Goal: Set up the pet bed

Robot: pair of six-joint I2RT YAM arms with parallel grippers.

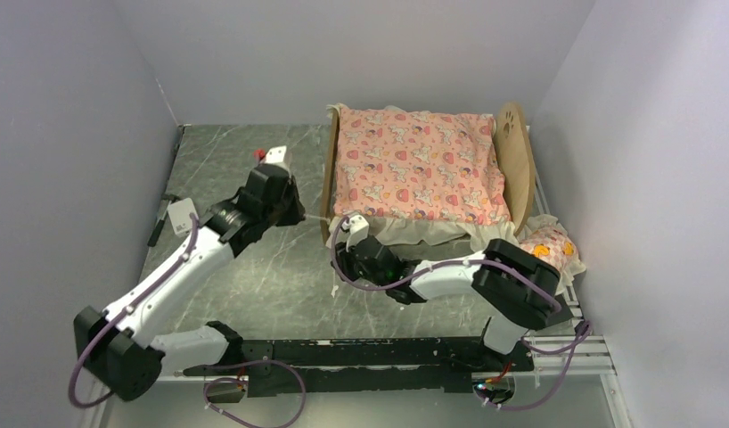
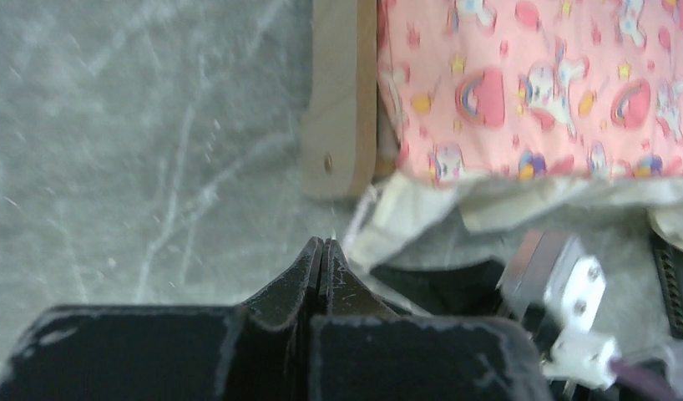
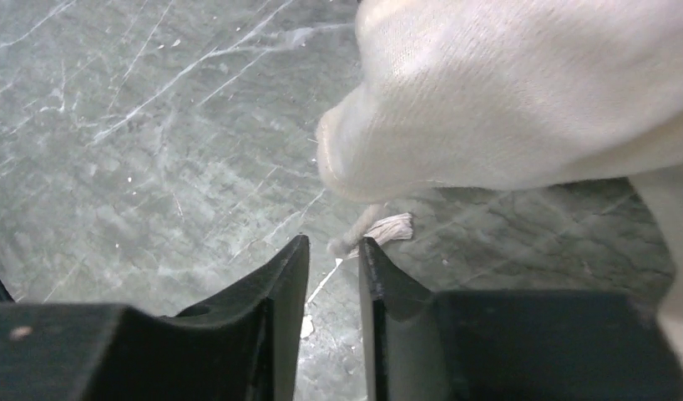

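The light-wood pet bed [image 1: 514, 152] stands at the back right, paw-print headboard to the right and low footboard [image 1: 329, 183] to the left. The pink cartoon-print mattress [image 1: 414, 165] covers its base, and its cream ruffle [image 2: 505, 196] hangs over the near side. My left gripper [image 1: 298, 214] is just left of the footboard [image 2: 342, 100]. Its jaws [image 2: 323, 242] are shut, with a thin white tie string [image 2: 361, 205] running into the tips. My right gripper [image 1: 348, 234] sits below the near footboard corner. It [image 3: 334, 244] is slightly open, and a frayed string end [image 3: 387, 227] lies just beyond the fingertips under the ruffle [image 3: 522, 100].
The matching frilled pillow [image 1: 552, 248] lies at the right, beside the headboard and against the wall. Grey walls close in the left, back and right. A small red-and-white object [image 1: 274, 154] is mounted on the left wrist. The marbled tabletop [image 1: 245, 294] lies between the arms.
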